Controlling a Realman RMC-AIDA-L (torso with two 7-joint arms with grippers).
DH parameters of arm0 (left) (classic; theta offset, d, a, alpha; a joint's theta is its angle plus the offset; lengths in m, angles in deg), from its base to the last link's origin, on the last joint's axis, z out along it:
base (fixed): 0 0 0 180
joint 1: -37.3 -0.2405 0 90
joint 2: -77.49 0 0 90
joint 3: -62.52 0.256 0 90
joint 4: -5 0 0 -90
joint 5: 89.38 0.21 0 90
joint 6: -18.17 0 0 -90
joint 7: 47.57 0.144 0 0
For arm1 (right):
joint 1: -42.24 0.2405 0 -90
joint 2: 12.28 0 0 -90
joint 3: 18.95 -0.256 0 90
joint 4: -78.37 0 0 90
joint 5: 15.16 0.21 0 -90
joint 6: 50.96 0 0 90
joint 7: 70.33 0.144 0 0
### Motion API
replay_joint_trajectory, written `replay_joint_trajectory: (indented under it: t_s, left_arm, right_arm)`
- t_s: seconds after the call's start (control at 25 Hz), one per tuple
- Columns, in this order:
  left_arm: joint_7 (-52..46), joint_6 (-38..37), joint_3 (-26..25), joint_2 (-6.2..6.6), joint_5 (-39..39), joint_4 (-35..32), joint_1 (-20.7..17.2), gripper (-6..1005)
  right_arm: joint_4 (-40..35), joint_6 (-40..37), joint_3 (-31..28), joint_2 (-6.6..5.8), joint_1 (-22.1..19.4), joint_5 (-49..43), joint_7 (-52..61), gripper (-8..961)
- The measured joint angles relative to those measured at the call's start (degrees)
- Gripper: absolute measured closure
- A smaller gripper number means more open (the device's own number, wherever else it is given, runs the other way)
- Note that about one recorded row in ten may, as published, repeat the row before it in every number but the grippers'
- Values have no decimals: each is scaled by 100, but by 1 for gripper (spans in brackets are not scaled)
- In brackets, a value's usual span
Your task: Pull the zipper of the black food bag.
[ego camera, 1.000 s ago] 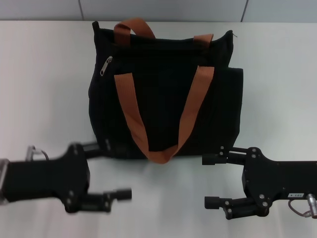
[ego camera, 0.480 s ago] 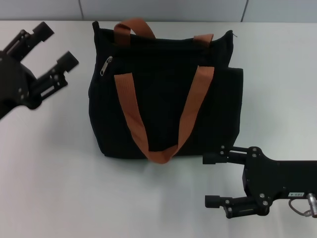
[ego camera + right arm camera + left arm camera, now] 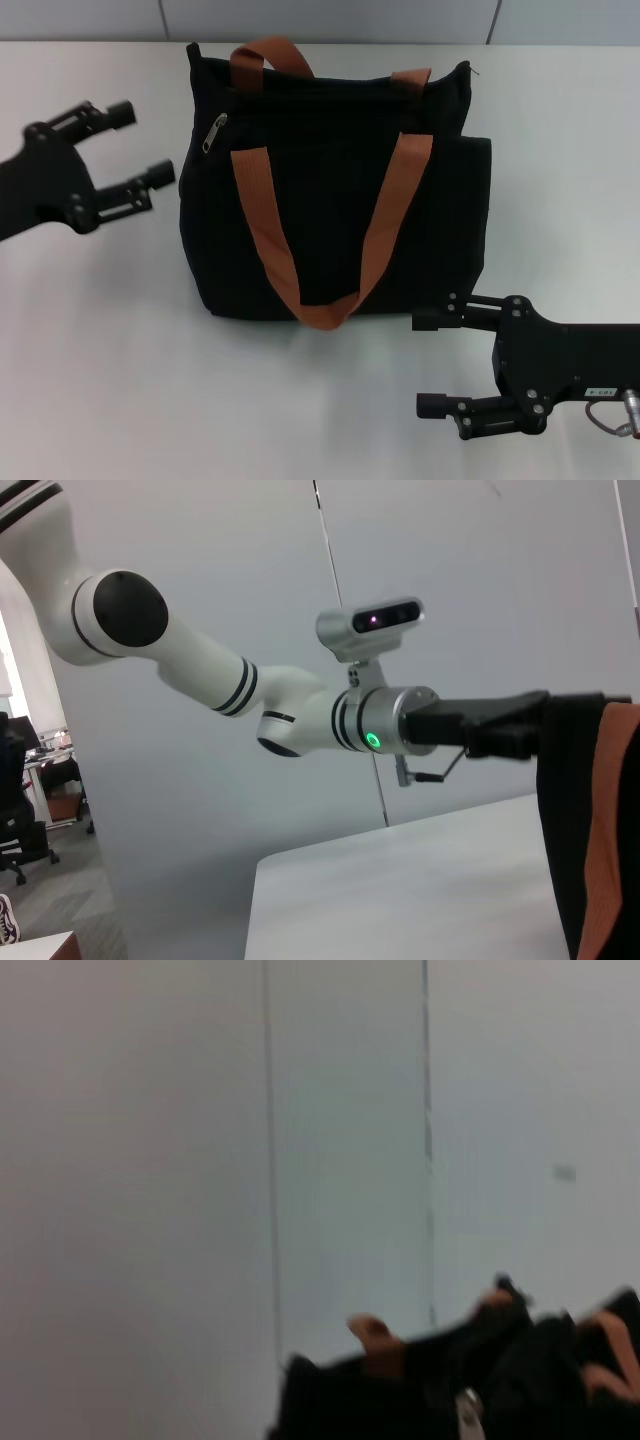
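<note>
Head view: black food bag upright on table, orange handles draped down its front. Zipper hangs near bag's upper corner, just beyond left gripper, jaws spread, holding nothing. Right gripper near bag's lower edge, jaws apart, empty.
Left wrist view: zipper ahead.
Right wrist view: left arm reaches toward bag.

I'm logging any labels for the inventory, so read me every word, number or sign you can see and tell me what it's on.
No text can be read anywhere.
Small white label on the right claw's black body: too small to read.
Large boxy black fabric food bag with rust-orange straps: no print shows.
Small silver teardrop zipper pull: no marking shows.
Left claw: no label shows.
</note>
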Motion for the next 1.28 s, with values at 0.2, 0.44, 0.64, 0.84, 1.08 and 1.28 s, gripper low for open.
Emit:
replay_joint_trajectory:
  t_s: [0.2,0.44,0.64,0.84,1.08,1.28]
  left_arm:
    - [48,367,-12,-114,356,-9,167,191]
    - [384,872,-98,-337,389,-10,246,191]
    - [856,987,-466,-548,345,-1,319,192]
    - [1171,918,-787,-683,295,2,356,192]
    - [1484,870,-790,-711,294,17,362,193]
    - [1803,835,-817,-732,276,49,327,268]
  right_arm:
    - [1,1,-8,-6,10,2,12,126]
    - [1,-7,-46,-8,6,8,20,126]
    - [-5,-36,-53,-8,-11,11,21,127]
    - [-14,-57,-53,-8,-18,11,33,127]
    - [-17,-61,-53,-8,-20,11,36,126]
    - [-17,-62,-53,-7,-17,11,37,127]
